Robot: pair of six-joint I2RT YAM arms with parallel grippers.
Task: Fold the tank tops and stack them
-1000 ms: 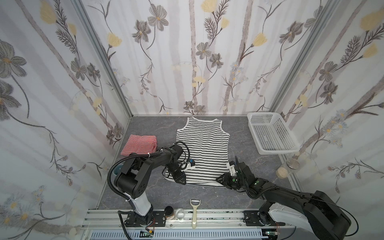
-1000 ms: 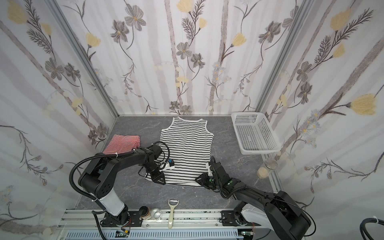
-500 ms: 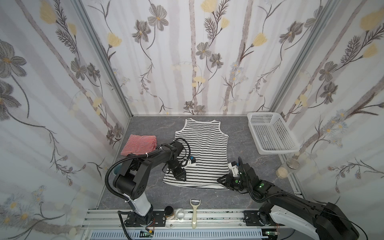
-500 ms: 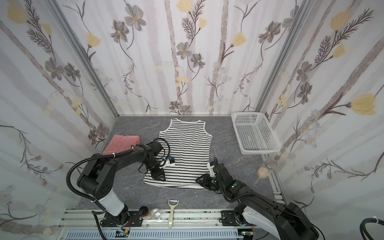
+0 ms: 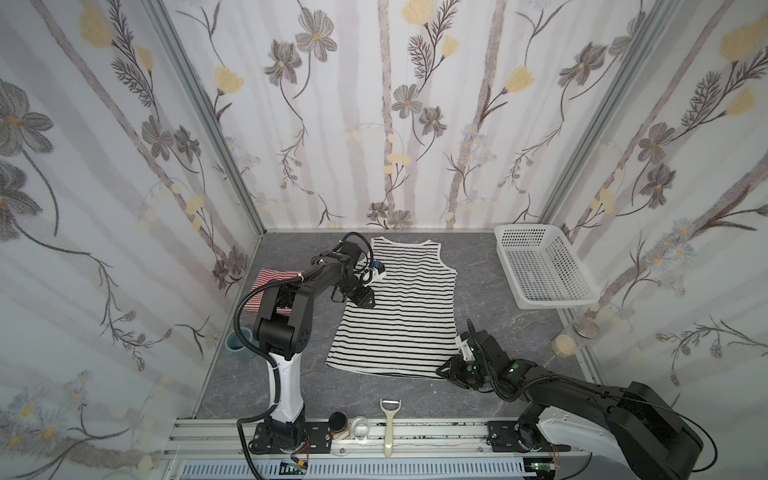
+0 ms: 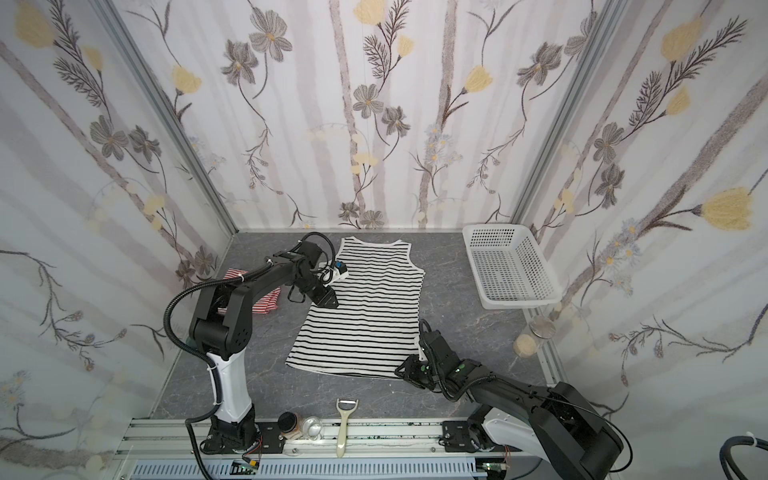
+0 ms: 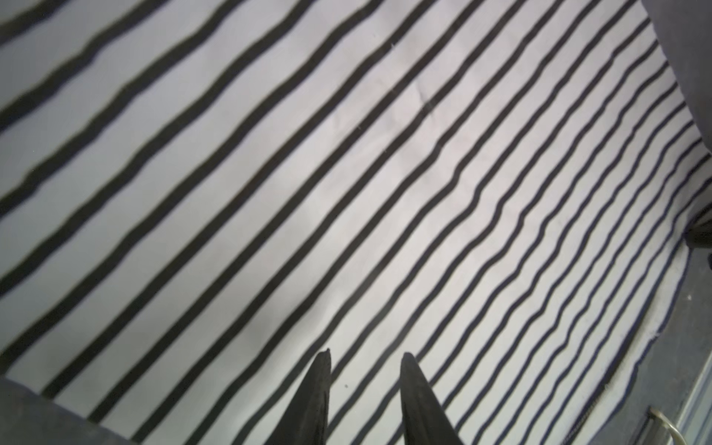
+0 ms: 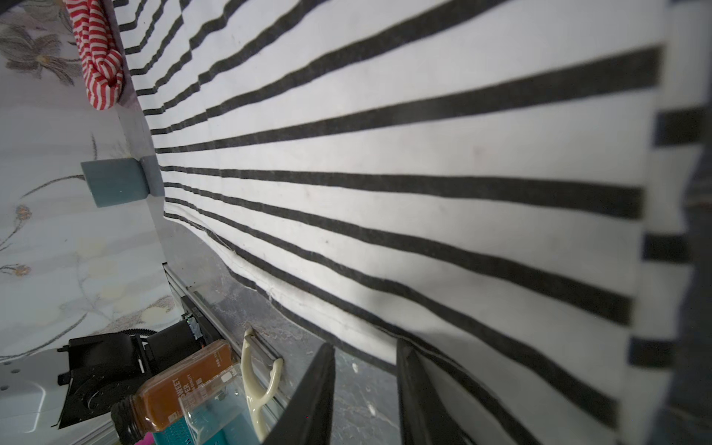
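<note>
Left gripper (image 7: 364, 356): jaws parted, nothing between them; tips over the black-striped top (image 5: 403, 316), in from its side edge.
Right gripper (image 8: 366, 346): jaws parted, bare table (image 8: 358, 389) showing in the gap; one finger (image 8: 410, 385) at the hem corner.
Black-striped top: spread flat, reaching from the right gripper's tips to beyond the left gripper.
Red-and-white top (image 5: 270, 276): folded bundle to the left of the left gripper, beside its arm, apart from the striped one.

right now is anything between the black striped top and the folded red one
No object lies on the table between the black striped top and the red top. Only the left arm reaches over that gap, covering part of the red top in both top views.
</note>
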